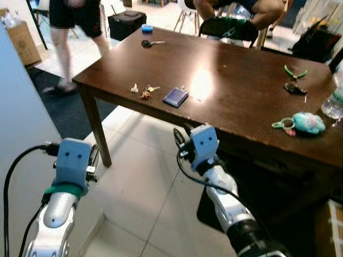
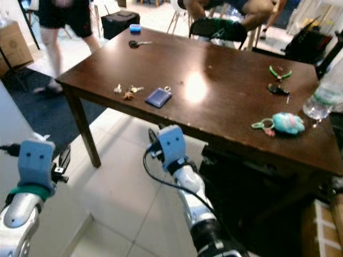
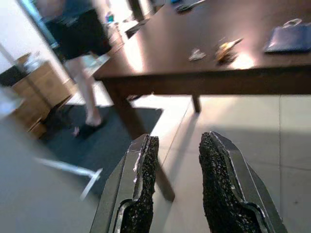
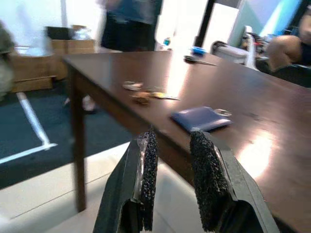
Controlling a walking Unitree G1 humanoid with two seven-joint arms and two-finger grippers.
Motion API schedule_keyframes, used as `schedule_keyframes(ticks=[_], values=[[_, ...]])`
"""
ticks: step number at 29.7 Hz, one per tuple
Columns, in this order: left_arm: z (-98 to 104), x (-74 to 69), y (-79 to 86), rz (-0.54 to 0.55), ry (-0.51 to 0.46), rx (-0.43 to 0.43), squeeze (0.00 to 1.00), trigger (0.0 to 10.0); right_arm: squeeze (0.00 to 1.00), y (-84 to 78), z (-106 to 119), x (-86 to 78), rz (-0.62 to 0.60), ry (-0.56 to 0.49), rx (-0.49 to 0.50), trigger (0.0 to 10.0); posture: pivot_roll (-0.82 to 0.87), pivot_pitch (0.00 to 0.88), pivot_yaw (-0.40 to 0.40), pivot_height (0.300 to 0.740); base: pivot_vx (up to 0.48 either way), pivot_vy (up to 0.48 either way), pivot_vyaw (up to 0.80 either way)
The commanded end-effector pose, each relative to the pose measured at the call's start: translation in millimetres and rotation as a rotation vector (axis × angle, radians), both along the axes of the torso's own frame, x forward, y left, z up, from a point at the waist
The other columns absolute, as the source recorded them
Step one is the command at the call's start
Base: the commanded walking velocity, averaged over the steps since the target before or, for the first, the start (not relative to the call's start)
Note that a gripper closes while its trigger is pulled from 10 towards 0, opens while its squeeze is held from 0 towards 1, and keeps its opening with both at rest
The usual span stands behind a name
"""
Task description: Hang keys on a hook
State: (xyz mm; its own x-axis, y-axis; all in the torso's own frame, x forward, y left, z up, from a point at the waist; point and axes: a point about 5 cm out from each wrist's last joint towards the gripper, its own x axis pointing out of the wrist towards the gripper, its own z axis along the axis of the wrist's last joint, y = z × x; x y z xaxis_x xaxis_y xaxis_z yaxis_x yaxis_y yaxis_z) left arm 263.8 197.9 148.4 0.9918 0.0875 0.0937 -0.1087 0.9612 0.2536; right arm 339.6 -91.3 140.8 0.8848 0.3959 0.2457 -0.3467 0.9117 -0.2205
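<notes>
Keys (image 1: 144, 91), blue tag (image 1: 176, 97), teal plush (image 1: 308, 122) on table (image 1: 241, 101)

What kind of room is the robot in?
Probably a lived-in home room: a dark wooden table on pale floor tiles, chairs behind it where a person sits, and a cardboard box by the wall.

Dark wood worktop (image 1: 241, 91), glare patch mid-surface. Blue card holder (image 1: 176, 97) near the front edge. Teal plush keyring (image 1: 308, 123) toward the right end, green loop attached. Green-handled pliers (image 1: 295, 72) at far right, a small black item (image 1: 295, 89) just in front of them. Clear bottle (image 1: 335, 101) at the right edge. Blue cap (image 1: 147, 28) at the far corner. Person standing (image 1: 75, 21) beyond the left end on a dark mat (image 1: 59, 101). Another person seated (image 1: 252, 10) behind. Cardboard box (image 1: 21, 40) far left. White tile floor (image 1: 144, 198).
</notes>
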Motion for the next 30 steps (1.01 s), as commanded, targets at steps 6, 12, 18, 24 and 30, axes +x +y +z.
schedule_keyframes(ticks=[6,12,18,24,30], values=[[-1.8,0.3,-4.0,-0.012,0.011,0.002,0.0,10.0,0.0,-8.5,-4.0,0.8,-0.031,0.02,-0.005,10.0,-0.02,0.044,0.069,0.74,0.432,0.0,-0.8],[-1.4,0.9,-4.0,-0.011,0.01,0.002,0.0,10.0,0.0,-9.2,-3.2,1.4,-0.038,0.016,-0.004,10.0,-0.02,0.044,0.069,0.74,0.426,0.0,-0.8],[-0.2,1.4,-3.8,-0.01,0.008,0.006,0.0,10.0,0.0,-10.0,-1.6,1.9,-0.042,0.006,-0.008,10.0,-0.02,0.044,0.069,0.74,0.306,0.0,0.0],[-0.1,1.8,-3.9,-0.008,0.008,0.007,0.0,10.0,0.0,-10.2,-1.2,2.1,-0.042,0.004,-0.008,10.0,-0.02,0.043,0.069,0.74,0.271,0.0,0.0],[-0.6,2.8,-3.2,-0.004,0.013,0.003,0.0,10.0,0.0,-10.1,-0.6,2.8,-0.043,0.001,-0.007,10.0,-0.02,0.04,0.07,0.74,0.041,0.0,0.0]])
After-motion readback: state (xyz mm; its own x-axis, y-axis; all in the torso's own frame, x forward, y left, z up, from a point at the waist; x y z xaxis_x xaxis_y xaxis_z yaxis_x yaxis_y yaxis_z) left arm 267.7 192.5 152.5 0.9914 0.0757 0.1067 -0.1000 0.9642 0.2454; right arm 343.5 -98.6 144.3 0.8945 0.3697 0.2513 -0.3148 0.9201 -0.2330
